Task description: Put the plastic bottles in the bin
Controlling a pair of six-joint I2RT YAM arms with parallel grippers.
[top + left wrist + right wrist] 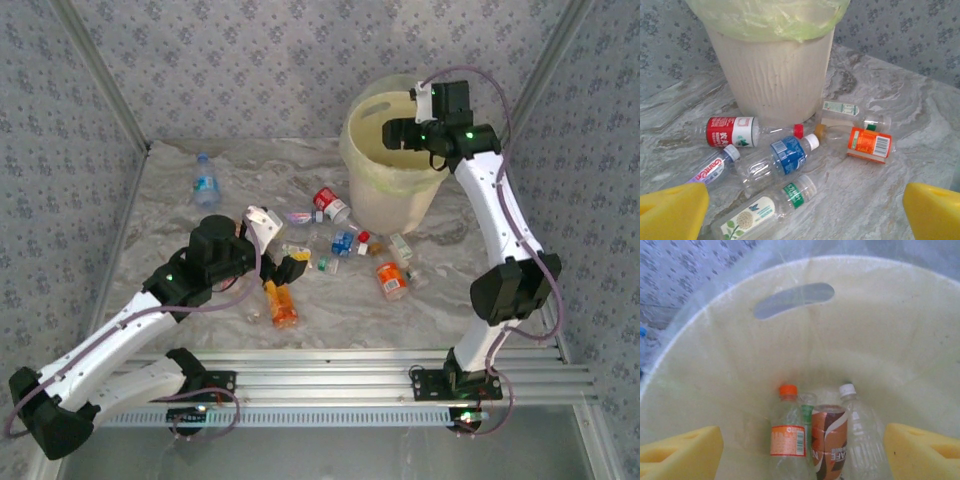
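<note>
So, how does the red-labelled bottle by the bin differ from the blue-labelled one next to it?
Label: the red-labelled bottle wears red and white, the blue-labelled bottle blue. Cap: red on the first, white on the second. Pose: the red one lies level at the bin's foot; the blue one slants, nearer the camera. Both are clear, on their sides, outside the bin.

A grey-veined, marble-look table [330,325] spreads out before me under flat light. Walls [250,60] papered in a small grey floral print close it in at the back and on both sides. Silver metal posts [105,75] rise from the two far corners, and ribbed aluminium rails [330,385] run along the near edge.
</note>
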